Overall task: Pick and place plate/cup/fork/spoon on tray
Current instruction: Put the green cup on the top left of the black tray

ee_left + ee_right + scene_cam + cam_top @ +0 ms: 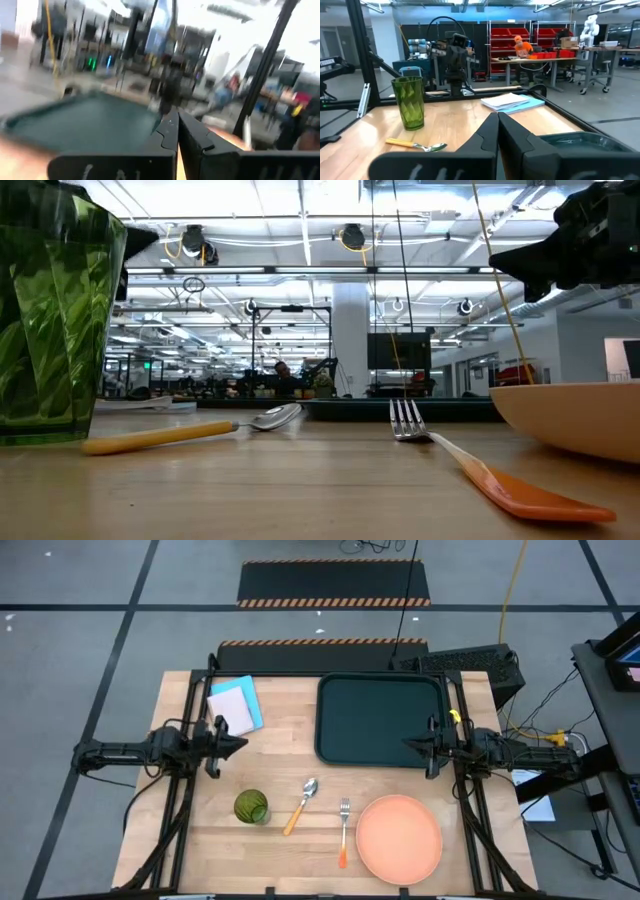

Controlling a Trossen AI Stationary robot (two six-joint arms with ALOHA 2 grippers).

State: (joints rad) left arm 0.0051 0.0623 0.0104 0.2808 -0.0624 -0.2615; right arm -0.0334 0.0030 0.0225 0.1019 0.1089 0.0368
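Leftmost in the low view stands the cup (pixel 55 320), then spoon (pixel 190 430), fork (pixel 470 465) and plate (pixel 575 415), all on the tabletop ahead of both my tools. Left tool (pixel 240 744) and right tool (pixel 408 744) hover closed, empty, flanking the tray (pixel 380 720), a notepad (pixel 236 705) beside the left.

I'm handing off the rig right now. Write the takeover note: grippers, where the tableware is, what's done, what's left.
Left gripper: shut, empty, at the table's left beside the notepad.
Right gripper: shut, empty, over the tray's near right edge.
Tray: holds none of the four items.
On the bare wood at the near edge, left to right: cup upright, spoon, fork, plate.
Done: nothing placed.
Left: move plate, cup, fork and spoon onto the tray.
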